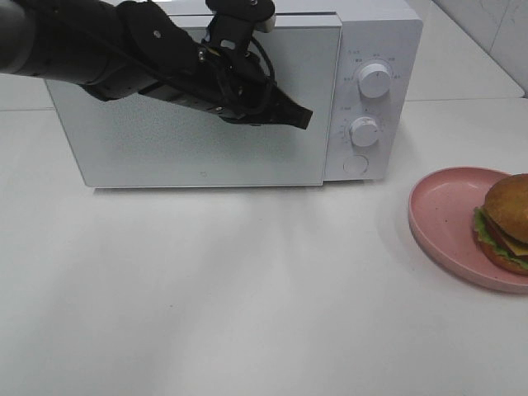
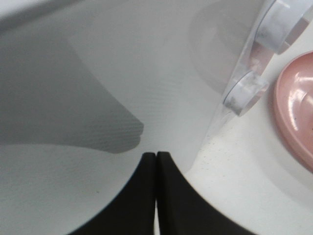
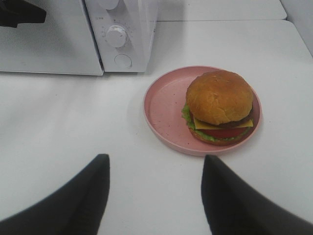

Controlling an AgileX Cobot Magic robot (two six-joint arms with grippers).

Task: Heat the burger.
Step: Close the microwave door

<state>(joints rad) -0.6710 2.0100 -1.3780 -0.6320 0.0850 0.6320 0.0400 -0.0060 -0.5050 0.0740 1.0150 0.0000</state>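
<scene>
Markings beside the microwave (image 1: 247, 91) dials seem too small to read.

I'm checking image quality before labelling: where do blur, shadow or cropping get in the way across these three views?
Exterior high: the burger with golden-brown bun is cropped by the frame edge; soft shadows on the white table. Left wrist: the shut left gripper and white microwave knobs are blurred, with a grey shadow on the door. Right wrist: burger sharp, the open right gripper soft.
</scene>
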